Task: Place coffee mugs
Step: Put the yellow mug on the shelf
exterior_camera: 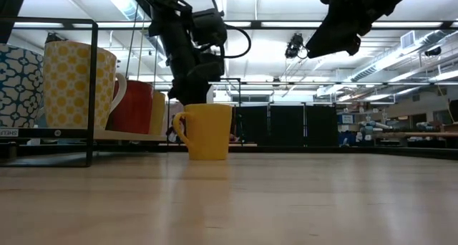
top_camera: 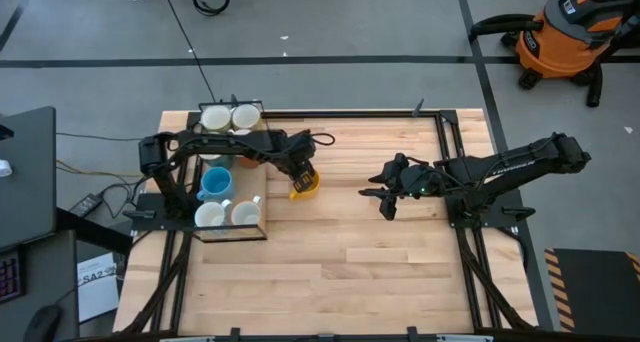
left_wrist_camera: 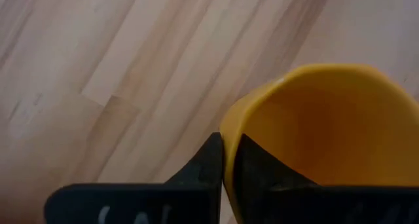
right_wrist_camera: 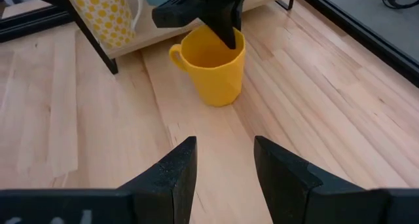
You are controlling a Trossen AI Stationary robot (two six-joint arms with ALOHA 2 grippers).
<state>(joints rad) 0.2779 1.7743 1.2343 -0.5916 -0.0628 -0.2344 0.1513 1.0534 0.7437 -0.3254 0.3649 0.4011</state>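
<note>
A yellow-orange coffee mug stands upright with its base on the wooden table, just right of the rack. It also shows in the low view and the right wrist view. My left gripper is shut on its rim. My right gripper hangs open above the table's middle right, apart from the mug, with nothing between its fingers. More coffee mugs stand in the rack: two white, a light blue, and two pale ones. My left gripper pinches the mug's wall at the rim, on the side nearest the rack. One finger is inside the mug and the other outside. The fingers slant down from the rack side. The mug stands upright on the table.
The black-framed rack's open side faces the mug. In the low view it holds a blue-and-white patterned mug, a yellow dotted mug and a red one. Bare wood lies toward the near edge and between the arms.
</note>
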